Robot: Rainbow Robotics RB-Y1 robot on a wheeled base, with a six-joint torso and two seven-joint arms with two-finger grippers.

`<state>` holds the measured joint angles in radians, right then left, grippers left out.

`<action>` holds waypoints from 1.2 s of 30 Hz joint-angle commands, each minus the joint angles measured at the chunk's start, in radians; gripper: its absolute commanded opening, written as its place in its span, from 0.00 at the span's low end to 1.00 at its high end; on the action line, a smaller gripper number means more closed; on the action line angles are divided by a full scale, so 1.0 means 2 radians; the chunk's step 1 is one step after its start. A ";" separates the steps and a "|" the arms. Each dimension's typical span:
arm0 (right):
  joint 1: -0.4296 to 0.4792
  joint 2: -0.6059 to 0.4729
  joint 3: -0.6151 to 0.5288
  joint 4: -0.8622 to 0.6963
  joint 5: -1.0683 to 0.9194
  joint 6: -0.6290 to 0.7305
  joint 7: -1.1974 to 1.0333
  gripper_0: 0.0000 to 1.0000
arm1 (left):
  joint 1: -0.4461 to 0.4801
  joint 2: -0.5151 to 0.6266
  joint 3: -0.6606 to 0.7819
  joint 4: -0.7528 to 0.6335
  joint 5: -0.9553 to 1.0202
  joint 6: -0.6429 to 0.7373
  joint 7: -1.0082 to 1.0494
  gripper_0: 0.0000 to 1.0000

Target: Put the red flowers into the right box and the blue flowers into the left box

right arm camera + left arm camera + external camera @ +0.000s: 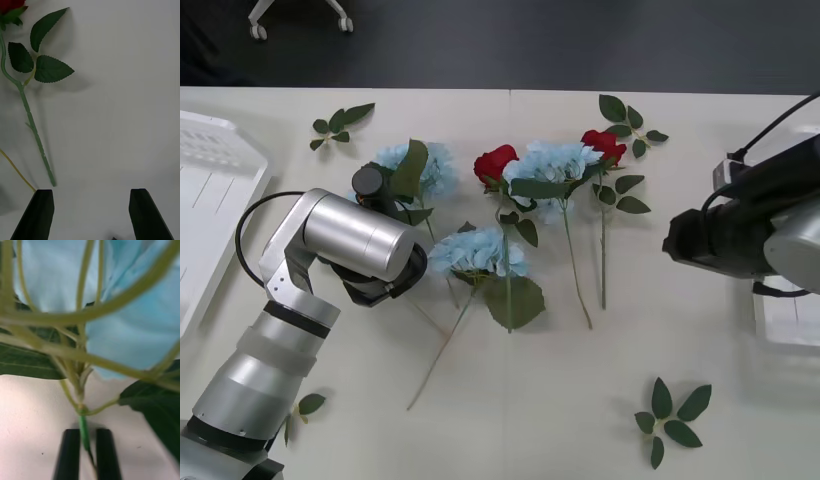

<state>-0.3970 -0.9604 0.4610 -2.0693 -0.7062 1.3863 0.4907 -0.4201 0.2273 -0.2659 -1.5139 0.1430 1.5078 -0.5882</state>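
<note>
Four blue flowers lie on the white table: one at the back left (425,165), one at the centre (478,250), one further back (555,163) and one mostly hidden under my left arm. My left gripper (84,438) is shut on the green stem (84,429) of the hidden blue flower, just below its head (123,333). Two red flowers (496,162) (605,145) lie among the blue ones. My right gripper (90,212) is open above bare table, beside a red flower's stem (33,131). The left box (210,200) sits at the left edge. The right box (788,325) is mostly hidden behind my right arm (740,235).
Loose green leaf sprigs lie at the back left (340,122), back right (632,122), front right (670,415) and by my left arm (308,404). The table's far edge runs along the back, with dark floor beyond.
</note>
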 commanded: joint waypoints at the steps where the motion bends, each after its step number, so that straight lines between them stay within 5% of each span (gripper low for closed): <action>1: -0.061 0.033 0.048 0.029 0.038 -0.015 -0.069 0.58 | -0.009 0.000 -0.003 -0.030 0.002 -0.001 -0.004 0.00; 13: -0.125 0.127 0.087 0.185 0.089 -0.084 -0.076 0.58 | 0.023 0.045 -0.003 -0.185 0.018 0.046 -0.010 0.00; 26: -0.128 0.129 0.110 0.272 0.079 -0.201 0.043 0.59 | 0.088 0.119 0.001 -0.379 0.022 0.086 -0.073 0.00; 36: -0.133 0.130 0.110 0.323 0.051 -0.246 0.146 0.59 | 0.094 0.176 0.126 -0.431 0.162 0.113 -0.198 0.00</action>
<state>-0.6287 -0.6835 0.6949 -1.4279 -0.5952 0.8983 0.7122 -0.2266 0.5534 -0.1220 -2.3473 0.4030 1.7300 -0.8665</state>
